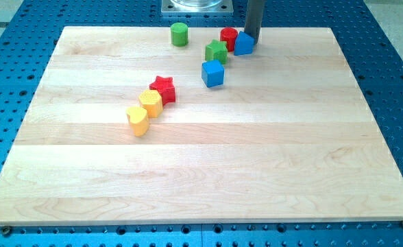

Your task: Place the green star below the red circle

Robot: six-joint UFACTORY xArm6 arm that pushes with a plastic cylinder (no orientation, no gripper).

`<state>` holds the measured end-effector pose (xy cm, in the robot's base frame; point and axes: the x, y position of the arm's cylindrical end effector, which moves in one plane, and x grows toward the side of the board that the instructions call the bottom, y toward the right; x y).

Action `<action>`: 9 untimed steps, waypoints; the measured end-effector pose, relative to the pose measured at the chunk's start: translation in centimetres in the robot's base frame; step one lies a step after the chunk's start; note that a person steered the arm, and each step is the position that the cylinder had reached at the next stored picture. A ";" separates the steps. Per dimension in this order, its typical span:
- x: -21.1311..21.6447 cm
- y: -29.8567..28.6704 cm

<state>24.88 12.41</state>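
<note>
Pincer: none on this arm, only my tip (pixel 250 41), touching the blue block (pixel 243 44) beside the red circle (pixel 228 37). Green star (pixel 216 51) sits just below that circle, touching it.

We count 8 blocks on the wooden board (pixel 201 171): 2 green, 2 red, 2 blue, 2 yellow. By shape, we make out 2 stars, 2 cylinders, 1 cube.

Pale smooth wooden board (pixel 201 171)
</note>
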 end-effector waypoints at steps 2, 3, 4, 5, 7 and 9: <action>3.6 -0.5; 5.8 -4.5; 4.3 -4.9; 4.2 -7.5; 2.3 -6.1; 2.4 5.9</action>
<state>27.23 18.26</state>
